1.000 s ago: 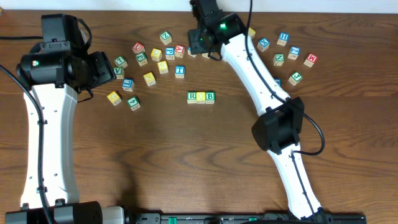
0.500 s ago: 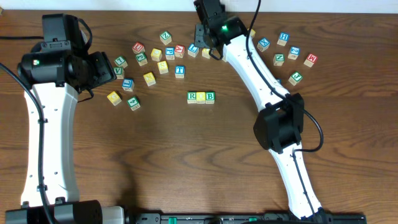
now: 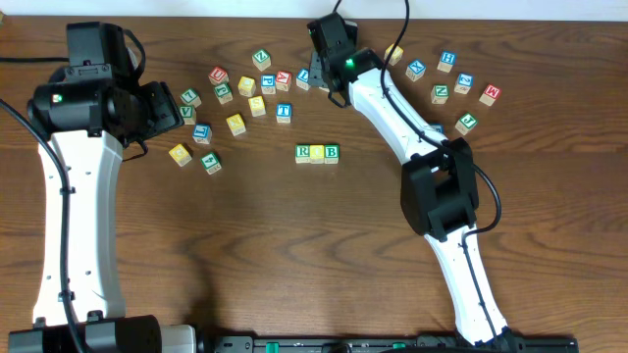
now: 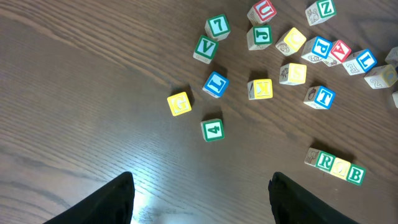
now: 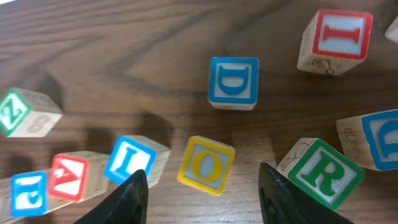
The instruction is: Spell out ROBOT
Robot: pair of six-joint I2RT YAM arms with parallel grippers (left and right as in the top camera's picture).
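At the left, the left arm is held over the dark wooden surface, beside the loose cubes. The left jaws are seen wide apart, with nothing between them. Further right, the small wooden cube with a blue T lies among the scattered cubes, well apart from the row, so it is not yet placed.

In the middle a short row is already laid. It is made of the wooden cube with a green R, a wooden cube with a plain yellow top face touching it, and the wooden cube with a green B touching that one. Three of the five places are therefore judged to be filled.

At the right, the right arm is stretched to the back cluster. The right jaws are partly open and empty, above a yellow-faced wooden cube with a yellow O, which rests on the surface. The second O and the T are judged to be left.
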